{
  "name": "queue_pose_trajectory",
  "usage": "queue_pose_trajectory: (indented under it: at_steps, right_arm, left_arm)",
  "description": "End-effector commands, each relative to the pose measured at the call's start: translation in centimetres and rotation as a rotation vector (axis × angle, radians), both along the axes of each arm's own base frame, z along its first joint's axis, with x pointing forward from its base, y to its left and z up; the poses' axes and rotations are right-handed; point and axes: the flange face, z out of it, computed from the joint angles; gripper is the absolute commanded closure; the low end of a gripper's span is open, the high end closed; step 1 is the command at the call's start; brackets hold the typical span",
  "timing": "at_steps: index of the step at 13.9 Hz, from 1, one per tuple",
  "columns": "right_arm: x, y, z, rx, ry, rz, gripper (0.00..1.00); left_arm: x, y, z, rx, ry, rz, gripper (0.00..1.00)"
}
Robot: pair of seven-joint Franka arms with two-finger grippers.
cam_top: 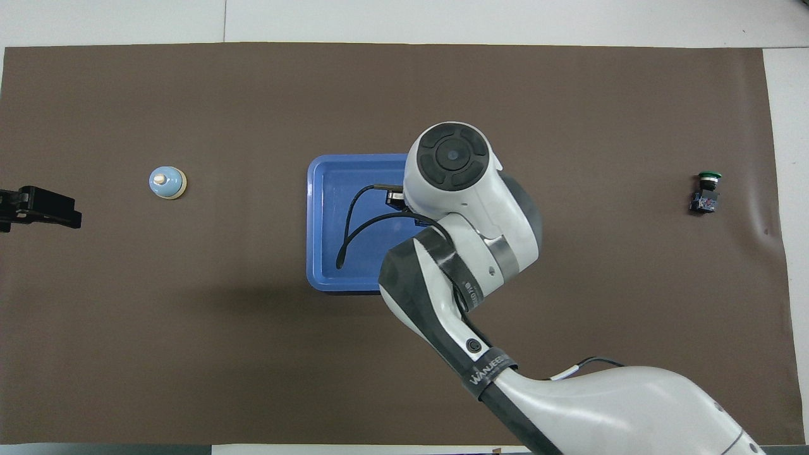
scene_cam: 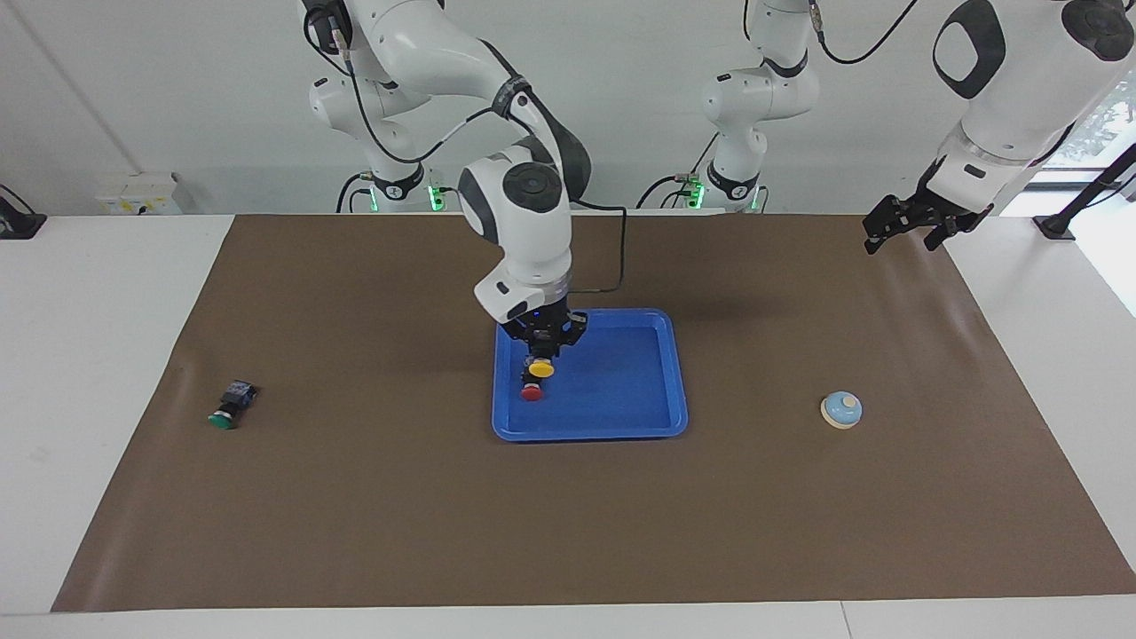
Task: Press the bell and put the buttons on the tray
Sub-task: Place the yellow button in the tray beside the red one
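Covered almost wholly by a brown mat (scene_cam: 355,532), with strips of white tabletop (scene_cam: 89,355) left bare along the edges. Backed by a plain white wall (scene_cam: 133,89), fitted low down with a pale box (scene_cam: 142,193) toward the right arm's end. Flanked by a black stand (scene_cam: 1078,209) and a window (scene_cam: 1100,124) at the left arm's end.

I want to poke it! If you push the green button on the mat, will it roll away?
Probably not far. The green button lies on its side, and its blocky black body should stop rolling, though the round cap might swing it around. It looks small, so likely light and easy to slide on the mat.
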Motion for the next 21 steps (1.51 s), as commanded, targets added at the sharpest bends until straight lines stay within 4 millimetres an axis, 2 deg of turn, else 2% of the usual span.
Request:
queue_pose_trajectory:
  at_steps: [1,4,7,10,11,12,14,15,16,17,19,21]
  right_arm:
    - [-0.3,2.4,-3.5,0.016,-0.002,-0.004,1.0]
    - [-1.1,2.1,-6.9,0.023,-0.018,0.005,1.0]
    - [-2.2,2.1,-8.3,0.023,-0.02,0.014,1.0]
    - [-2.8,2.5,-8.4,0.018,-0.011,0.012,0.99]
    - [-2.7,2.5,-8.3,0.019,-0.013,-0.003,0.29]
    - [-2.6,2.6,-7.9,0.018,-0.011,-0.017,0.0]
    - [-1.8,2.2,-6.6,0.008,-0.001,-0.054,0.0]
    - [-1.0,1.3,-5.3,-0.002,0.01,-0.07,0.0]
    - [0.0,-0.1,-3.3,-0.003,0.009,-0.095,0.0]
    - [1.3,-2.6,-1.6,-0.001,0.002,-0.129,0.0]
    - [3.5,-8.4,1.9,0.004,-0.017,-0.176,0.0]
    - [5.2,-14.5,4.1,-0.006,-0.014,-0.162,0.0]
  left_arm:
    - [-0.5,0.0,0.3,-0.007,-0.004,0.006,0.0]
    - [-0.5,0.1,0.3,-0.007,-0.004,0.008,0.0]
    - [-0.5,0.1,0.3,-0.007,-0.004,0.008,0.0]
    - [-0.5,0.1,0.3,-0.007,-0.004,0.008,0.0]
    - [-0.5,0.1,0.3,-0.007,-0.004,0.008,0.0]
    - [-0.5,0.1,0.3,-0.007,-0.004,0.008,0.0]
    - [-0.5,0.1,0.3,-0.007,-0.004,0.008,0.0]
    - [-0.5,0.1,0.3,-0.007,-0.004,0.008,0.0]
    - [-0.5,0.0,0.3,-0.007,-0.004,0.006,0.0]
    - [-0.5,0.1,0.3,-0.007,-0.004,0.008,0.0]
    - [-0.5,0.0,0.3,-0.007,-0.004,0.006,0.0]
    - [-0.5,0.1,0.3,-0.007,-0.004,0.008,0.0]
